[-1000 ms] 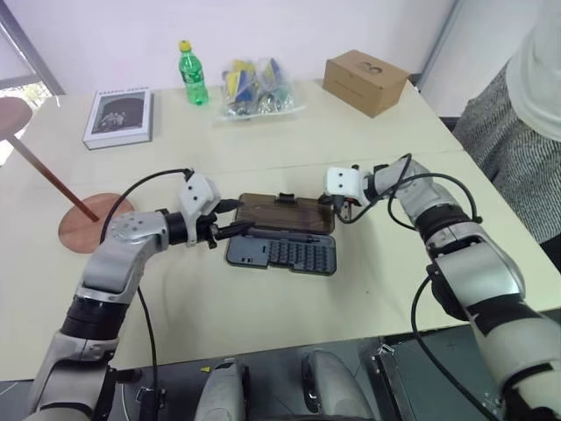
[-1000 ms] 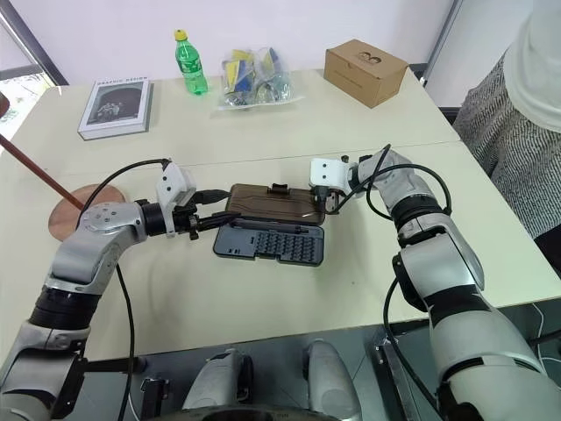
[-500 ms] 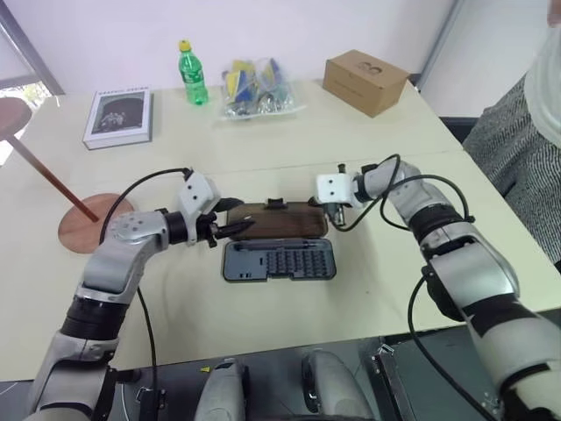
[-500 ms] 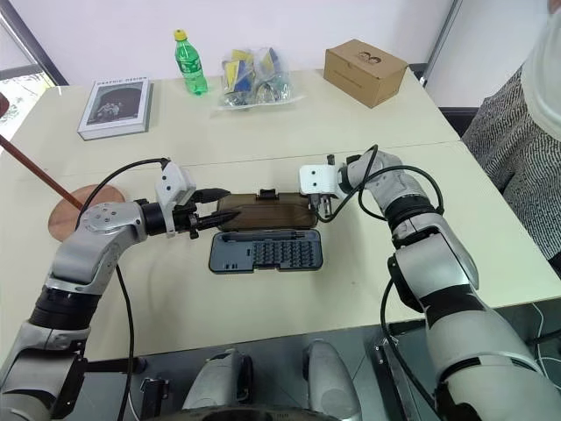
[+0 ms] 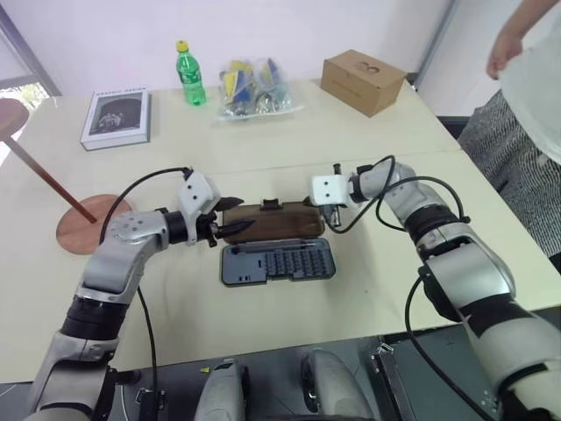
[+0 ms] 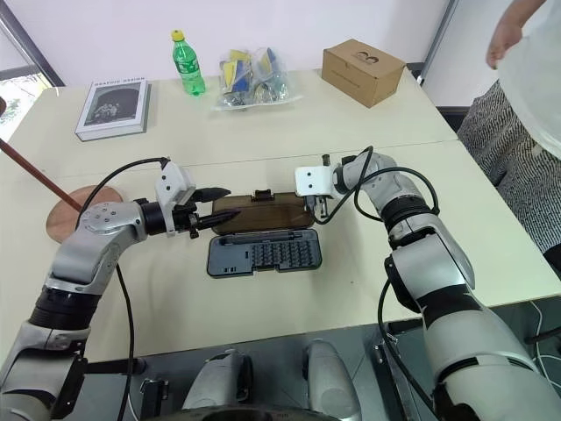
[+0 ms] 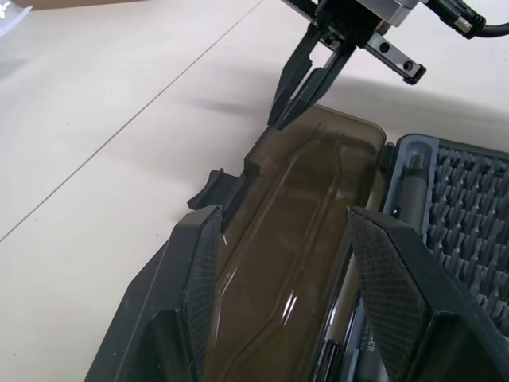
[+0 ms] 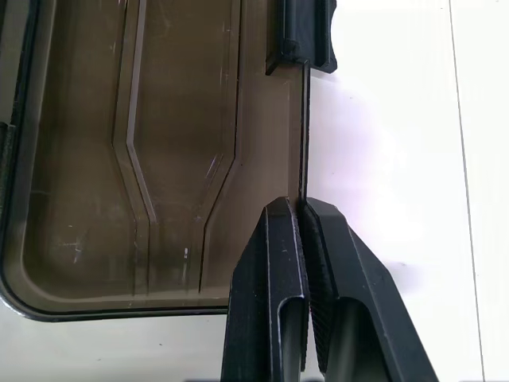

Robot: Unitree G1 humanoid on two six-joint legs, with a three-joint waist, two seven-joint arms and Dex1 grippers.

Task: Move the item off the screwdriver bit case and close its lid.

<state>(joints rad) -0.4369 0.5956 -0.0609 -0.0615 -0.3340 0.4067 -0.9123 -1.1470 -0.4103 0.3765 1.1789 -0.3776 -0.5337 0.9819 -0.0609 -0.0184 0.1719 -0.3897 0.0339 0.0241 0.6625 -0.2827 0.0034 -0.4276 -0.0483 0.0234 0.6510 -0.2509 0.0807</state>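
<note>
Meanwhile left claw [image 5: 235, 228] gapes astride lid [image 5: 267, 220]; right claw [image 5: 330, 210], seemingly pinched, presses its edge.

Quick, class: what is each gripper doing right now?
Left gripper: open, fingers either side of the brown translucent plastic lid.
Right gripper: shut, fingertips at the lid's long edge.

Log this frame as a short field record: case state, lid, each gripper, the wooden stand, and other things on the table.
case: screwdriver bit case open, bits showing
lid: brown lid lying fully open, not closed
left gripper: left gripper open, fingers astride the lid's left end
right gripper: right gripper shut, tips at the lid's right edge
item: wooden stand upright on the table's left side, off the case
other: grey book, green bottle, cardboard box
</note>
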